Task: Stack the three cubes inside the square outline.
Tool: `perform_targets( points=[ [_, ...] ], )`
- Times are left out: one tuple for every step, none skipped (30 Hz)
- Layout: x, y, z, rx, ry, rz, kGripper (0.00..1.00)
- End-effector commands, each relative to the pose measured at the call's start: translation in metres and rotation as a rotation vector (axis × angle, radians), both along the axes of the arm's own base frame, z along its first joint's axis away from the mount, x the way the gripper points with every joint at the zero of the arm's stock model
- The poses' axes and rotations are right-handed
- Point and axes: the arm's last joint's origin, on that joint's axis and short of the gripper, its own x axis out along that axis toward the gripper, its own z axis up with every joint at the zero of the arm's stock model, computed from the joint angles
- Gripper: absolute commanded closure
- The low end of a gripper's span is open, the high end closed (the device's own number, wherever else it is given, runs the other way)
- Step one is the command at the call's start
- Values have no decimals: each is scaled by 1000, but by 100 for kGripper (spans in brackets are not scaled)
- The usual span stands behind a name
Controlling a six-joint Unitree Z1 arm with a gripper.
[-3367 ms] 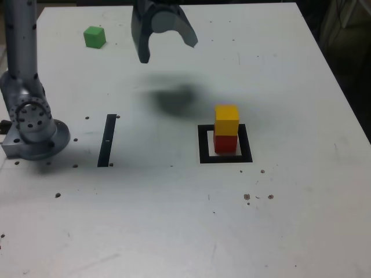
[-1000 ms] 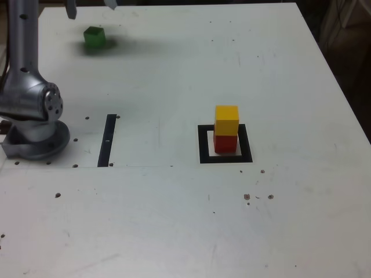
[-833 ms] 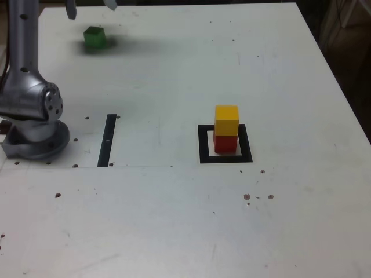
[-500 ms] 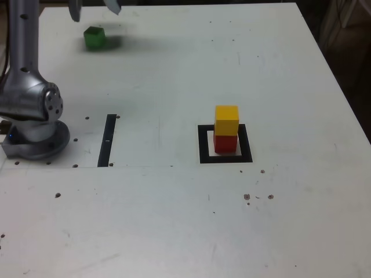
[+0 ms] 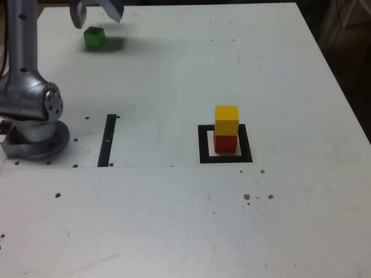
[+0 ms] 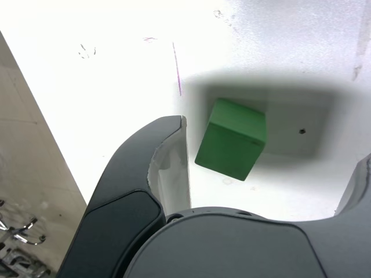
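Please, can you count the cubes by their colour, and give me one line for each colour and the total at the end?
Red cube: 1, inside the square outline
Yellow cube: 1, on top of the red cube
Green cube: 1, on the table, away from the outline
Total: 3

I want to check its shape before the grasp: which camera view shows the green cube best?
The wrist view: the green cube appears large there, two faces clear, nothing covering it. The exterior view shows it small and dark, near the table's far edge.
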Motion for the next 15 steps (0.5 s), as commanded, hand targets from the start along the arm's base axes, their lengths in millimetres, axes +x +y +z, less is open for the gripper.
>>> perform_targets(
  points=[
    [-1,-2,1,7,-8,3,1],
    [-2,-2,0,6,-12,4,1],
    [-3,-2,-1,5,-15,6,0],
    [-4,-2,-2,6,-19,8,0],
    [-4,-2,-2,7,-25,9,0],
    [-5,-1,-3,11,-34,8,0],
    [-5,-1,-4,13,-42,6,0],
    [-6,0,-4,16,-51,2,0],
    [-6,1,-4,19,-60,-3,0],
    [-6,2,-4,21,-68,-7,0],
    [-6,3,-4,22,-74,-11,0],
    [-6,4,-4,22,-78,-14,0],
    [-7,4,-4,22,-80,-15,0],
    [-7,5,-4,23,-80,-14,0],
    [-8,5,-4,25,-75,-9,1]
  ],
)
